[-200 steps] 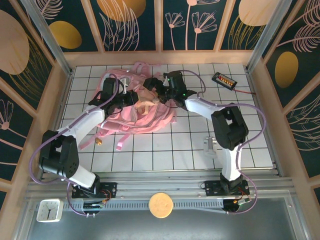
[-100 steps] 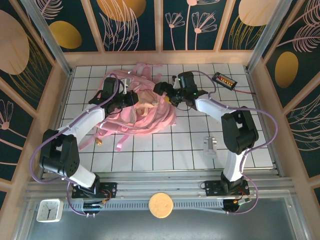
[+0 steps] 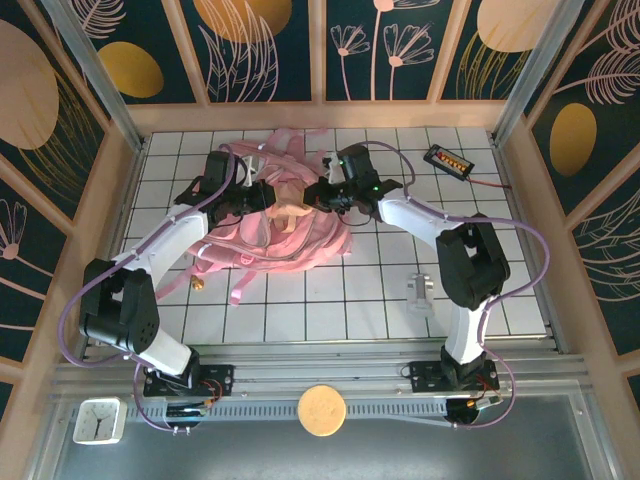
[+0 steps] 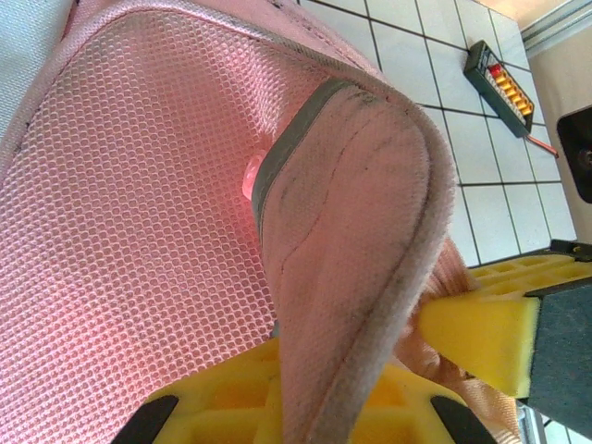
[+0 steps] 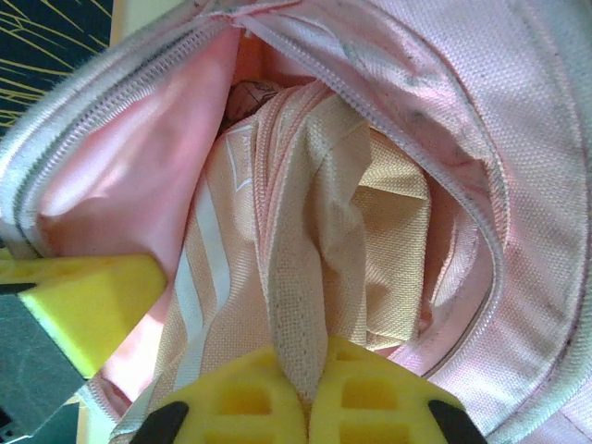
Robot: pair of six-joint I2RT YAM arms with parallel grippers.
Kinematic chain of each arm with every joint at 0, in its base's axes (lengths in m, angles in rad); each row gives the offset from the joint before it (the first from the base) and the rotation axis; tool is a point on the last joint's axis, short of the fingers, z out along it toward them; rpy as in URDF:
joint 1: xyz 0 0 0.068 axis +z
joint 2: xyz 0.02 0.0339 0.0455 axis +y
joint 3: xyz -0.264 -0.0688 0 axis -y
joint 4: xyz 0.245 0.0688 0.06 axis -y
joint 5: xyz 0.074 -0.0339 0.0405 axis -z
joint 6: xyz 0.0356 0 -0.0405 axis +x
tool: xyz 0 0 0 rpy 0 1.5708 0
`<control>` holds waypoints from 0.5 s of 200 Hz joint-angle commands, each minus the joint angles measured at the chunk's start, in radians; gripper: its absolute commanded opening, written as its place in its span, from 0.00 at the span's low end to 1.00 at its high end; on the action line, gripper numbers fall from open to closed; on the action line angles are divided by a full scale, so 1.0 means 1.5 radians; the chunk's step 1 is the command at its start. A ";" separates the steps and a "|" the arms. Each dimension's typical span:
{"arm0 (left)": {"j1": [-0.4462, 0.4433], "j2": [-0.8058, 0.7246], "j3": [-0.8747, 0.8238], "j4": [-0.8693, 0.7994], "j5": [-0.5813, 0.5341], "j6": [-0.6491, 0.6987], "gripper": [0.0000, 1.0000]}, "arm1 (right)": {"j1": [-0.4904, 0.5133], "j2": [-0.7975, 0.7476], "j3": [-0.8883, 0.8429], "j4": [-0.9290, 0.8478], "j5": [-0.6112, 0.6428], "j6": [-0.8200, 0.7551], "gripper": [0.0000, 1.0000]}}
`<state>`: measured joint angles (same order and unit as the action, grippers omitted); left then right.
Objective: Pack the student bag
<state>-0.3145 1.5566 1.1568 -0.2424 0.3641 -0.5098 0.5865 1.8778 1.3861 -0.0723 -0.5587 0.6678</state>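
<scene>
The left jaws pinch the bag's [image 4: 351, 231] padded rim between them; the right jaws, inside its open mouth, pinch a strap [image 5: 294, 305] of the pouch [image 5: 388, 203].

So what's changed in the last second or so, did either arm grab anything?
The right gripper swung out to the right, then came back to the opening of the pink backpack and closed on a strip of the beige pouch inside it. The left gripper stayed clamped on the backpack's edge, and the backpack itself barely shifted.
</scene>
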 commanded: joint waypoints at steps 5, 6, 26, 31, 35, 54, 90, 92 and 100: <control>-0.004 0.005 0.045 -0.029 0.071 -0.012 0.00 | 0.044 0.016 0.034 0.032 0.025 -0.017 0.00; -0.003 0.005 0.046 -0.030 0.072 -0.013 0.00 | 0.045 0.017 0.035 0.032 0.026 -0.017 0.00; -0.004 0.009 0.086 -0.037 0.091 -0.034 0.00 | 0.081 0.058 0.069 0.037 0.064 -0.050 0.00; -0.005 0.011 0.094 -0.037 0.097 -0.041 0.00 | 0.087 0.069 0.074 0.048 0.069 -0.051 0.00; -0.006 0.012 0.102 -0.036 0.100 -0.047 0.00 | 0.091 0.078 0.076 0.063 0.069 -0.046 0.00; -0.017 0.023 0.136 -0.039 0.117 -0.069 0.00 | 0.118 0.113 0.117 0.102 0.094 -0.060 0.00; -0.034 0.048 0.186 -0.034 0.134 -0.098 0.00 | 0.135 0.222 0.213 0.097 0.092 -0.060 0.00; -0.034 0.050 0.187 -0.032 0.137 -0.099 0.00 | 0.135 0.227 0.217 0.097 0.093 -0.060 0.00; -0.038 0.056 0.190 -0.027 0.141 -0.106 0.00 | 0.138 0.244 0.235 0.089 0.100 -0.064 0.00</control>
<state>-0.3004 1.6508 1.3506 -0.3882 0.3218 -0.5896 0.7528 2.1384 1.6451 -0.0536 -0.4423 0.5995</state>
